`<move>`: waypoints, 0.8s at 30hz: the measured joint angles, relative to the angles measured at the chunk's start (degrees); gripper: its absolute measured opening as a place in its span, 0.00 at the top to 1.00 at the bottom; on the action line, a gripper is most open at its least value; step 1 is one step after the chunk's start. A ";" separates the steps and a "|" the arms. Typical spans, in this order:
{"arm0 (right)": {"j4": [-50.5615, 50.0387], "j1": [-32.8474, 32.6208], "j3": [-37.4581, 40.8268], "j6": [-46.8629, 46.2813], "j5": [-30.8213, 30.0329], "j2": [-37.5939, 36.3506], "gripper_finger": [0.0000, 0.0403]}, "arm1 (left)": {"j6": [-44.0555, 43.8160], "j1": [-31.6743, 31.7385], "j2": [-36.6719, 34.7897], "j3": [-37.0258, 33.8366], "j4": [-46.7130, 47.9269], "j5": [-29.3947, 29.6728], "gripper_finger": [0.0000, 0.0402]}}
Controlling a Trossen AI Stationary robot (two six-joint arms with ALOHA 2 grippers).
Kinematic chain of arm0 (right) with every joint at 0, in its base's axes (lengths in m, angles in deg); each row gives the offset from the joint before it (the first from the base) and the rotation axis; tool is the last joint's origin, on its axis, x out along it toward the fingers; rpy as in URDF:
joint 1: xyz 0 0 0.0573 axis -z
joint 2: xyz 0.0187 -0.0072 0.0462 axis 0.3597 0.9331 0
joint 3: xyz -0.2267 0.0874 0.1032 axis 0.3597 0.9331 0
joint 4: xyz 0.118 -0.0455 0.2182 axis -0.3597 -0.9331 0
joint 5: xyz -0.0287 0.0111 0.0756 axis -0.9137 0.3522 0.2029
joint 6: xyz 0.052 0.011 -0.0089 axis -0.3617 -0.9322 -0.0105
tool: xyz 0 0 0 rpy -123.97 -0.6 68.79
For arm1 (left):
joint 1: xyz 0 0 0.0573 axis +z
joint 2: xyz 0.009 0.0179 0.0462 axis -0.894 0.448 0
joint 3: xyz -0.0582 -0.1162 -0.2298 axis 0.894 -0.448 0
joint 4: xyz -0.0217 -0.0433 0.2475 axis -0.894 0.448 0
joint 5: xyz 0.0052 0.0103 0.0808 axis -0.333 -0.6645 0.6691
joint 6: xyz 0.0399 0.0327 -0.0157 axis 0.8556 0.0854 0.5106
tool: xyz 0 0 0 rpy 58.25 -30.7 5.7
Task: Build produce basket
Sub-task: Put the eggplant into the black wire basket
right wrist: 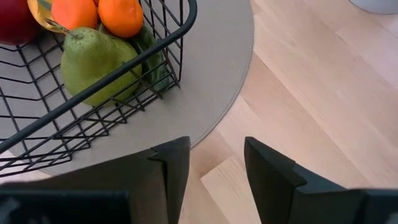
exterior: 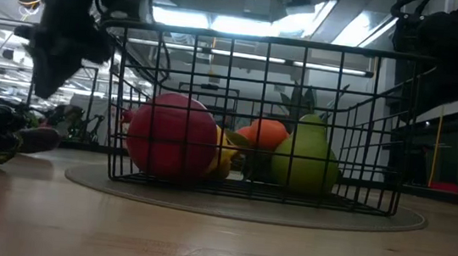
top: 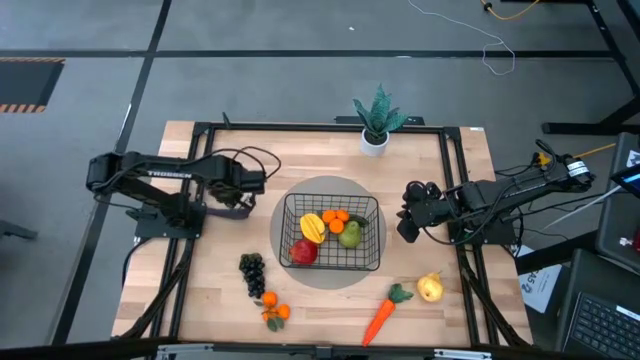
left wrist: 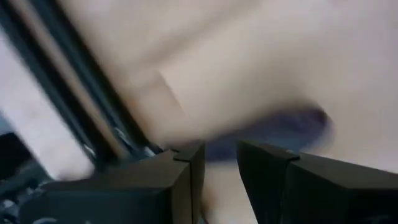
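Basket holding apple, green pear, oranges. Left end effector and right end effector hovering beside it, both released, gripping nothing.

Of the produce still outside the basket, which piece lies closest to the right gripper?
The yellow pear, below the right gripper near the table's right edge. The carrot, loose oranges and grapes lie farther left.

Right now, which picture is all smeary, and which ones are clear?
The left wrist view is smeared by motion blur, with only its dark fingers readable. The right wrist view is sharp on the green pear and basket. The low view is backlit by ceiling lights.
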 joint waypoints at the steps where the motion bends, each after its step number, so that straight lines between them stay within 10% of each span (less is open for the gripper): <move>1: 0.00 -0.01 0.00 0.00 -0.46 0.01 0.64 | -0.86 -0.70 0.00 0.50 0.75 -3.17 0.79; 24: 0.00 -0.02 0.00 0.00 -2.72 -0.01 0.64 | -10.53 -8.99 0.94 -13.23 -12.93 -8.17 0.79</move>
